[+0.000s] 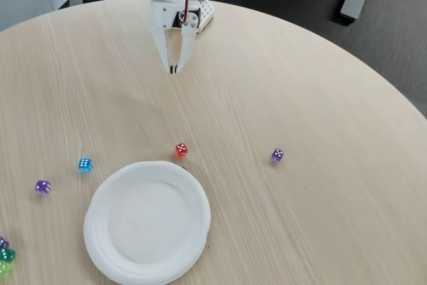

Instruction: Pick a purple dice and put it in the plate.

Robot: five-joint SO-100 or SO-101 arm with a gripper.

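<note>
Pincer (173,69) hangs at the far side of the desk (320,98) in the fixed view, tips pointing down toward the wood, the two white fingers drawn together so that barely a slit shows between them — nothing is held. Its white arm rises behind it, with red and dark wires looping at the top edge of the picture.

Three purple dice lie on the pale round desk. One purple die (277,155) sits to the right, well apart from the plate and well in front of the pincer. Another purple die (43,187) rests on the left, near the plate's left rim but not touching it.

Plate (147,223) — white, round, ridged at the rim — lies near the front edge with nothing on it. A red die (181,149) stands just beyond its far rim, close to it, almost straight below the pincer in the picture. A blue die (85,164) lies left of the red one, just above and right of the left purple die. At the bottom left corner a small cluster of dice (5,253), green and purple, is partly cut off by the frame.
</note>
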